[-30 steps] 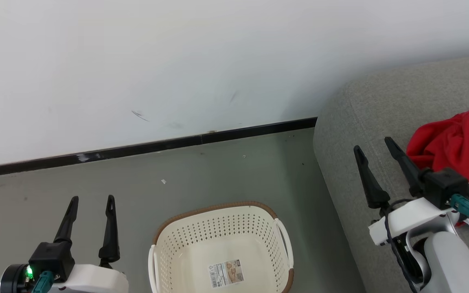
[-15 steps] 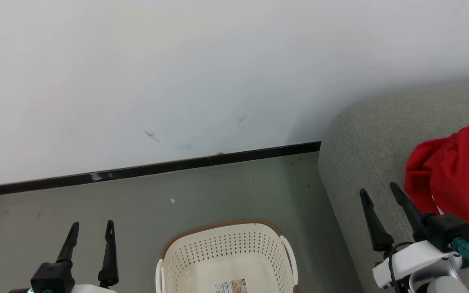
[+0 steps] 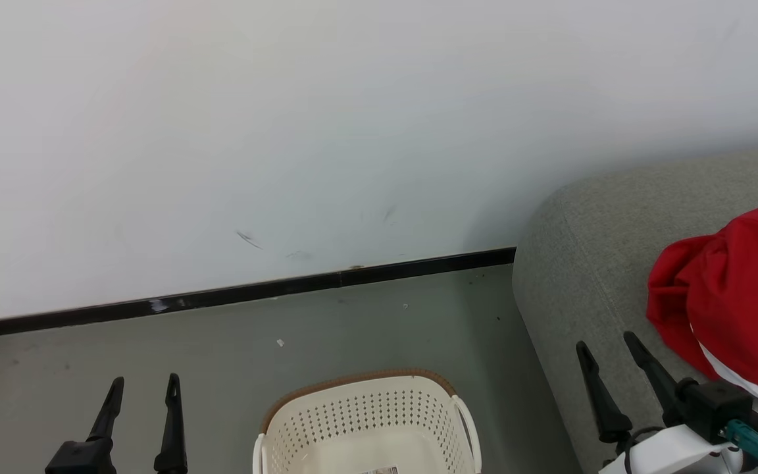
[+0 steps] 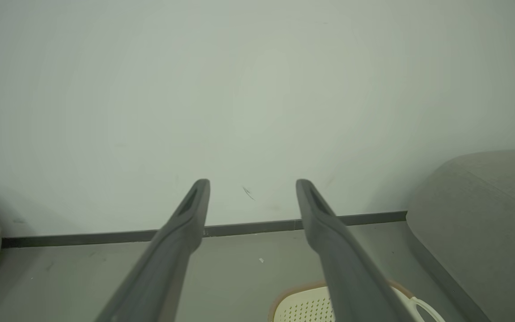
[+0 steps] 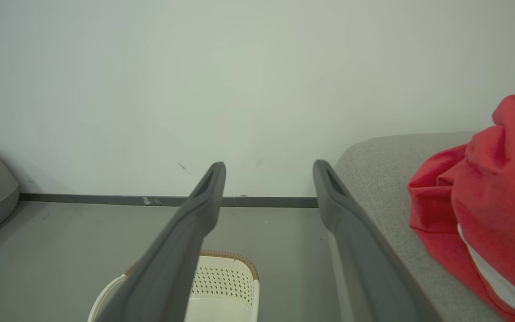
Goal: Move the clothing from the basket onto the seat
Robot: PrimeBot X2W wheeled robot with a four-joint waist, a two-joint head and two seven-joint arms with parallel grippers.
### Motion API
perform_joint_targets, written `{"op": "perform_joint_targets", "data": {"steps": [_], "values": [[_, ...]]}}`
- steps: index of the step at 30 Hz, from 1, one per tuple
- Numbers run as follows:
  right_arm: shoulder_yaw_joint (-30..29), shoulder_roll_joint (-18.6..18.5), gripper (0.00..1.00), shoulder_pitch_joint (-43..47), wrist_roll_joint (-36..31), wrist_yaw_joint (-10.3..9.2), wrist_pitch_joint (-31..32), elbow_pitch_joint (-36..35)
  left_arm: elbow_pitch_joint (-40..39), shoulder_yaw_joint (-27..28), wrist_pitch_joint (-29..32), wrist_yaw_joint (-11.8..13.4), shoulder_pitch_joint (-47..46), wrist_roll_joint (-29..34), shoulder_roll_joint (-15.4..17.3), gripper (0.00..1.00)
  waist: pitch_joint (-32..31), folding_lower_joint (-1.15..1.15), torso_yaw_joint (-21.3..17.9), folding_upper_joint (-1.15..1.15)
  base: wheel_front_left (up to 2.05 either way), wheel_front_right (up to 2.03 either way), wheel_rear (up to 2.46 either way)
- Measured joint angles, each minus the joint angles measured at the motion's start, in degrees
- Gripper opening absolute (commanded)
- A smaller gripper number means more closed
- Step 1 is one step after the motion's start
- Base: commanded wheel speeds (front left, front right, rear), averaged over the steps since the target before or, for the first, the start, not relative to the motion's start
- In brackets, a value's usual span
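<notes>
The clothing (image 3: pixel 734 309) lay bunched on the seat (image 3: pixel 589 263) at the right edge of the frame, just right of the right gripper (image 3: pixel 604 341), whose dark fingers stood wide apart, holding nothing. It was soft red cloth with a white band. The seat was grey woven fabric, round-cornered. Bottom centre sat the basket (image 3: pixel 366 415), cream perforated plastic with a brown woven-look rim. The left gripper (image 3: pixel 145 378), lower left, gaped wide too.
</notes>
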Motion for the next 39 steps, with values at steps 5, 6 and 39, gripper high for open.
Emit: {"op": "perform_joint_targets", "data": {"steps": [5,6,39], "values": [[-0.05,0.03,1.0,0.25,0.0,-0.01,0.0,-0.57,0.0,0.22,-0.01,0.0,0.0,0.0,0.2,1.0,-0.02,0.0,0.05,0.0,0.0,0.0,0.0],[-0.04,0.03,1.0,0.27,0.0,-0.01,0.0,-0.7,0.0,0.23,-0.01,0.0,0.0,0.0,0.21,1.0,0.0,0.0,0.05,0.0,0.0,0.0,0.0],[3.3,0.85,0.0,5.82,7.62,-0.01,0.05,-0.03,3.52,1.15,1.42,-1.26,1.55,-6.31,-3.43,0.0,0.69,0.0,0.31,0.0,0.0,0.0,0.0]]}}
